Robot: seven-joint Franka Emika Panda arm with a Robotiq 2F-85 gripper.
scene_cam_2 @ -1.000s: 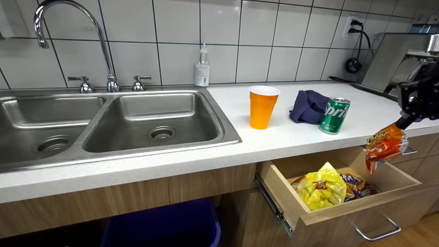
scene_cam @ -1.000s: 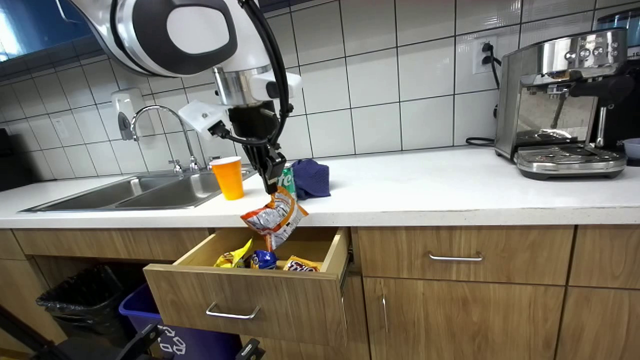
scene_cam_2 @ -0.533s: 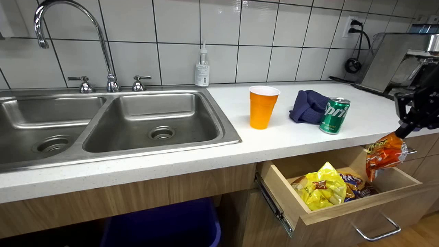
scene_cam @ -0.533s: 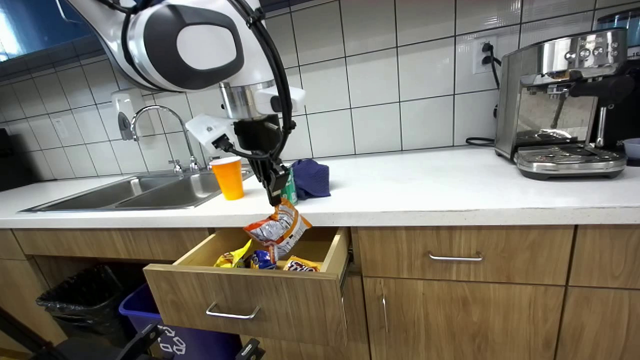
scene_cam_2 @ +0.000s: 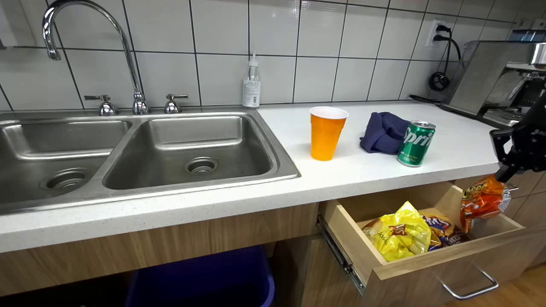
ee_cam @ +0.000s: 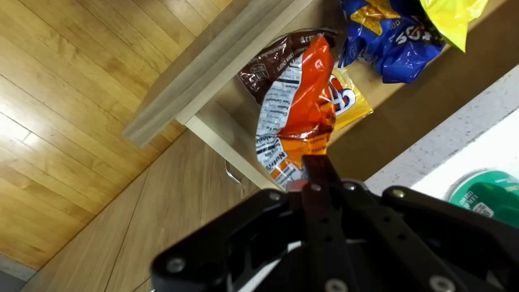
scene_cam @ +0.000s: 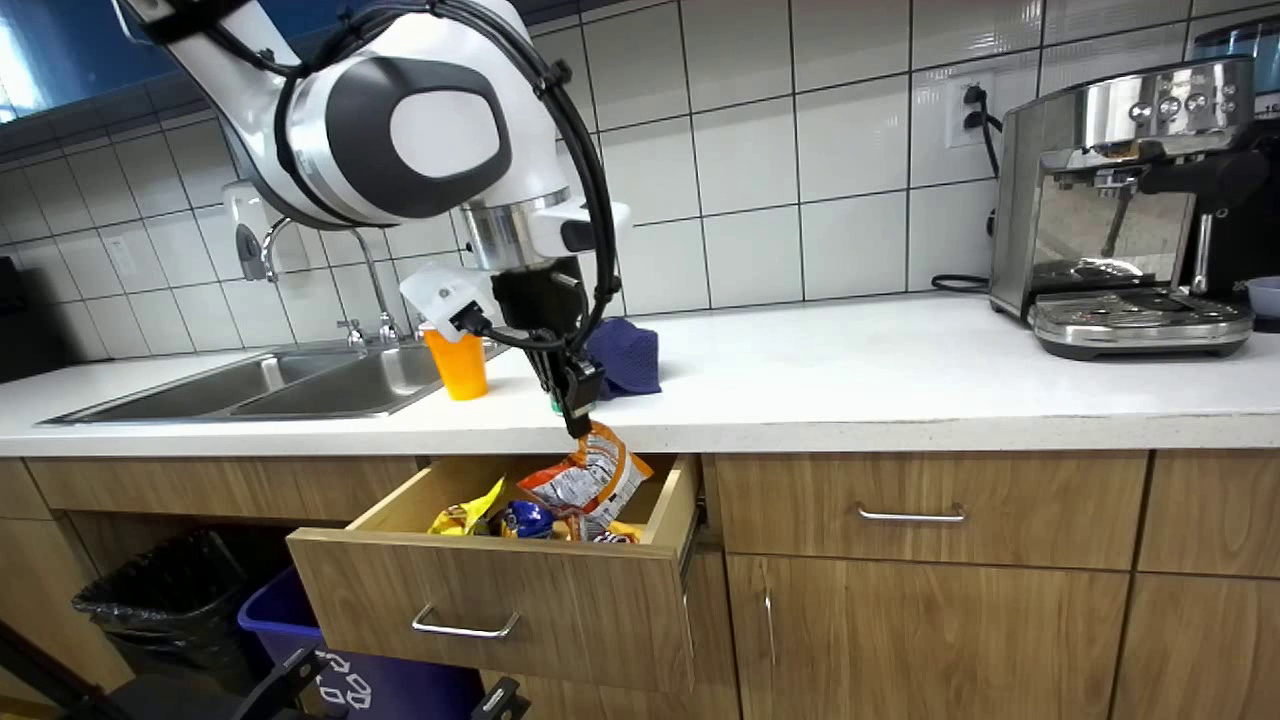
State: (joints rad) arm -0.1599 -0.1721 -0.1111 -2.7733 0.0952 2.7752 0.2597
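- Currently, my gripper (scene_cam: 578, 428) clenches the upper end of an orange bag (scene_cam: 598, 478).
- I see its lower end hanging inside the drawer (scene_cam: 480, 590), over a brown bag (ee_cam: 265, 67) and a yellow packet (ee_cam: 352, 107).
- I can't tell whether they touch.

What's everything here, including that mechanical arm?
Counter: one, white, across scene
Drawer: one, brown, below counter
Snack bag: one, orange, at drawer
Crumpled bag: one, yellow, drawer
Chip bag: one, blue, drawer
Dark bag: one, brown, drawer
Small bag: one, golden, drawer
Can: one, green, counter
Cloth: one, blue, counter
Cup: one, orange, counter
Coffee machine: one, silver, counter
Sink: one, silver, counter
Faucet: one, silver, at sink
Bottle: one, clear, by sink
Dispenser: one, white, above sink
Bin: one, blue, below counter
Trash bag: one, black, below counter
Arm: one, white, over counter
Gripper: one, black, holding snack bag
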